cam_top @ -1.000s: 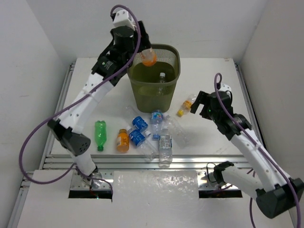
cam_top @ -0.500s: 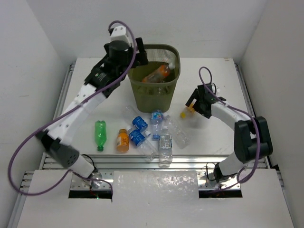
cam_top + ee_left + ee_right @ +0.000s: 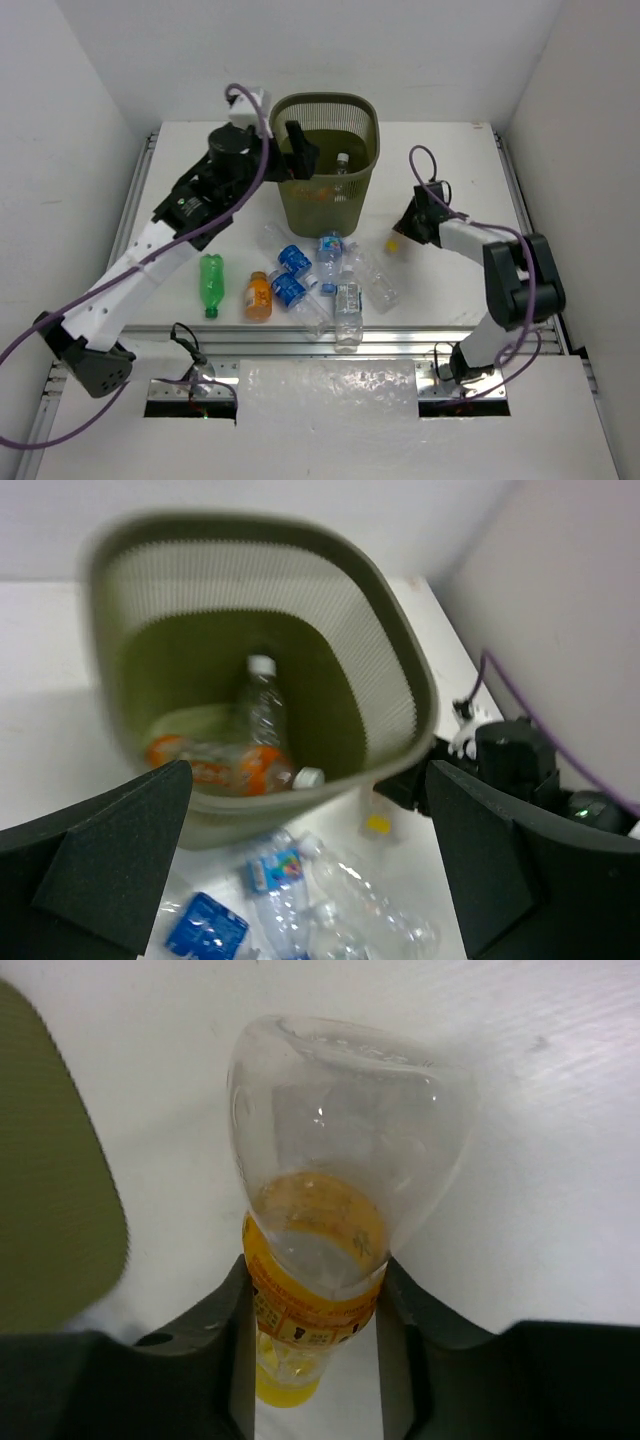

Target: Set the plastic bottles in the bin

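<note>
The olive-green bin [image 3: 325,99] stands at the back centre, with an orange bottle [image 3: 225,765] and a clear white-capped bottle [image 3: 262,705] lying inside. My left gripper [image 3: 297,150] hangs open and empty over the bin's left rim [image 3: 410,670]. My right gripper [image 3: 405,232] is low on the table right of the bin, shut on the clear yellow-capped bottle [image 3: 330,1190] at its yellow label. In front of the bin lie a green bottle [image 3: 210,282], an orange bottle [image 3: 258,296] and several clear bottles with blue or white labels [image 3: 330,258].
The bin's wall [image 3: 50,1160] is close to the left of my right gripper. A metal rail [image 3: 300,340] runs along the table's near edge. White walls close in on the left, right and back.
My left gripper opened and the orange bottle dropped into the bin; that arm then moved toward the table's near edge. My right gripper reached down to the yellow-capped bottle and closed on it.
</note>
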Robot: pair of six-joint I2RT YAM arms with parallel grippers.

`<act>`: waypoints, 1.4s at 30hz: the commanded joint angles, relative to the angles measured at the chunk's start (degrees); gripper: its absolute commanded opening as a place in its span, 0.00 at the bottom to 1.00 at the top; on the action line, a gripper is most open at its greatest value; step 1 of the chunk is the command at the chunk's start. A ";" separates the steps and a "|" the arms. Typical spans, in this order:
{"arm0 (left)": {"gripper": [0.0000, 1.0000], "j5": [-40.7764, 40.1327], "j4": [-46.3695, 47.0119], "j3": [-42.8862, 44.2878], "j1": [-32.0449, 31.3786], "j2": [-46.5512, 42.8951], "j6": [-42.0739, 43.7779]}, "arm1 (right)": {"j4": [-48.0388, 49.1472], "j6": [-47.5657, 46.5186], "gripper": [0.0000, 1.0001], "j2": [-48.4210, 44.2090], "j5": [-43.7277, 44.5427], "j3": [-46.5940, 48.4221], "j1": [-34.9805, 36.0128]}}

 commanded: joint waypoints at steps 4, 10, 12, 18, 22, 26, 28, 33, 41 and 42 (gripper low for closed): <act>1.00 19.08 3.67 3.77 -5.29 5.24 -0.11 | 11.06 -18.35 0.15 -33.23 -5.16 -12.39 2.58; 1.00 31.83 8.41 5.44 -8.36 7.70 0.33 | 10.45 -27.52 0.14 -53.16 -42.91 -14.97 3.37; 1.00 33.41 9.38 5.62 -8.90 8.67 -0.11 | 12.73 -26.56 0.15 -57.73 -51.45 -14.89 3.46; 0.99 45.00 17.55 1.85 -9.16 9.55 -3.79 | 13.88 -22.69 0.15 -58.37 -59.55 -9.71 3.54; 0.72 48.44 18.18 2.19 -9.43 10.87 -4.33 | 17.57 -19.44 0.16 -57.40 -60.26 -7.95 3.54; 0.65 54.24 19.23 2.02 -9.43 11.84 -4.68 | 17.75 -18.64 0.16 -54.59 -59.56 -5.05 3.54; 0.29 55.74 19.15 2.37 -9.52 11.75 -4.24 | 18.01 -17.85 0.21 -53.09 -58.94 -3.64 3.54; 0.00 46.22 14.42 6.22 -9.52 11.05 -2.14 | 15.92 -18.89 0.88 -52.30 -56.84 -2.32 3.54; 0.00 -10.78 -8.27 27.41 -3.48 16.84 -0.46 | -18.61 -26.37 0.99 -54.24 -22.31 -1.52 3.63; 0.00 -10.00 -8.54 29.07 -1.80 17.72 -0.64 | -20.03 -26.81 0.99 -53.71 -21.69 -2.14 3.63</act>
